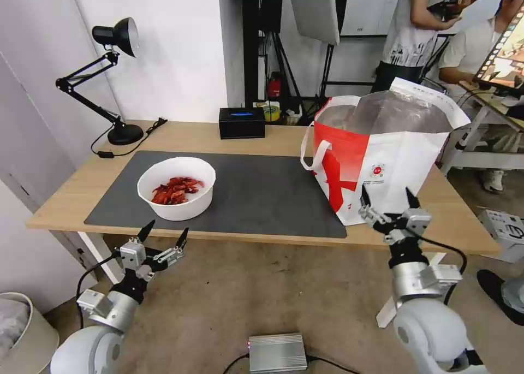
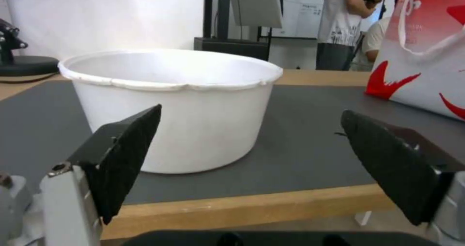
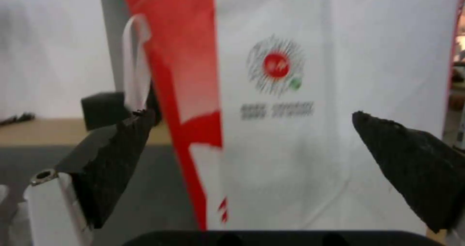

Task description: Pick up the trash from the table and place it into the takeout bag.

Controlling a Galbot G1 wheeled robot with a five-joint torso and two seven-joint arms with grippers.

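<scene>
White round plastic bowl of red scraps [image 1: 176, 188] sits on the dark mat, facing the spread-fingered left gripper [image 1: 164, 235]. Right gripper [image 1: 388, 197], fingers apart and empty, faces the red-and-white foil-lined takeout bag [image 1: 382, 161], seemingly ready to steady it.

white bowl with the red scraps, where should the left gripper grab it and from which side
Probably by the rim of the white bowl, on the wall nearest the robot, one finger inside and one outside. It stands upright on the dark mat and looks wider than the spread fingers of the open left gripper, so spanning it seems unlikely. Come in from the table's front edge, slightly above.
</scene>
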